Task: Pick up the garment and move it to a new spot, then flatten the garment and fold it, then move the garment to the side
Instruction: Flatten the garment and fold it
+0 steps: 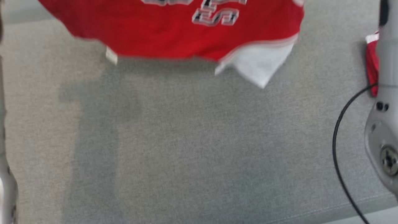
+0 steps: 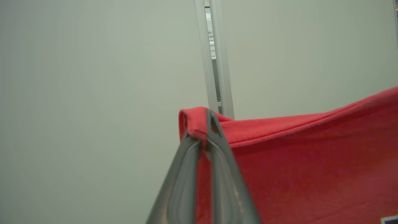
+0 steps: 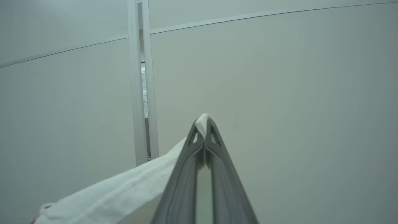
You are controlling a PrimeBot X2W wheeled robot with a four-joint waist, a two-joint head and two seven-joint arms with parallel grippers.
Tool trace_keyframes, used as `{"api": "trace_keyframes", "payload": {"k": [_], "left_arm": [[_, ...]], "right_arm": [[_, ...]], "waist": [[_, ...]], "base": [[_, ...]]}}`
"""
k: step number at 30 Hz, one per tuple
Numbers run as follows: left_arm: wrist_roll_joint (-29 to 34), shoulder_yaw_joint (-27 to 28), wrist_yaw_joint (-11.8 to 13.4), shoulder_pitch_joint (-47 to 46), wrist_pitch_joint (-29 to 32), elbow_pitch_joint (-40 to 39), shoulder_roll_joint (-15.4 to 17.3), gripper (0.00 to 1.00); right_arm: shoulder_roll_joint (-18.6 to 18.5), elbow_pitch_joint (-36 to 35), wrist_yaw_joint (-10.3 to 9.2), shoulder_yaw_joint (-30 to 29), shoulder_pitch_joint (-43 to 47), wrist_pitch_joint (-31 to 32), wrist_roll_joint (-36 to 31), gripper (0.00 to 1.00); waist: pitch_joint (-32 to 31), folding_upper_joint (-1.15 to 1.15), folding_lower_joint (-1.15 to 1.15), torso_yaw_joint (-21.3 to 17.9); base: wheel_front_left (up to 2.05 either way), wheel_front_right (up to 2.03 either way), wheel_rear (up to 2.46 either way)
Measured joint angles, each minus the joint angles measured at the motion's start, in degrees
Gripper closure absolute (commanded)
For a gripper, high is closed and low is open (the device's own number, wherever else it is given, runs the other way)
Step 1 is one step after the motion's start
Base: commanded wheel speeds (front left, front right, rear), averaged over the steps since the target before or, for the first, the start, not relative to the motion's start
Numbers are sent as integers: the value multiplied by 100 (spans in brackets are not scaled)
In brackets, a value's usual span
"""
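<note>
1. My left gripper is clenched on a folded red edge of the red jersey. My right gripper is clenched on a white edge of it.
2. The jersey hangs above the surface, its white sleeve lowest.
3. Risk: each grip takes only a thin margin of cloth at the fingertips. A jerk, or arms drawn too far apart, could slip an edge, and the jersey would drop in a heap.
4. Risk: the black cable, right of the jersey, could snag loose cloth.
5. Surface: grey woven fabric below the jersey, shadowed.
6. Room: pale partition panels beyond the jersey, joined at a metal post.
</note>
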Motion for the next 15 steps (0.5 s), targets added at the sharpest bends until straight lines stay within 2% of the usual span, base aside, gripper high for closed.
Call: {"api": "trace_keyframes", "payload": {"k": [5,9,12,15], "left_arm": [[159,4,45,-960,-313,782,-18,100],[232,-2,45,-1545,-486,1122,-82,100],[232,112,62,-1772,-539,1226,-135,100],[277,224,62,-1621,-563,1092,-143,100]], "right_arm": [[47,345,1,-269,-954,-108,-499,100],[48,141,1,-637,-1436,-125,-716,100],[43,-27,1,-732,-1473,-126,-661,100],[59,-101,1,-655,-1039,-126,-476,100]], "waist": [[571,0,1,6],[939,0,1,10],[1180,0,1,20],[1363,0,1,31]], "base": [[0,0,0],[0,0,0],[0,0,0],[0,0,0]]}}
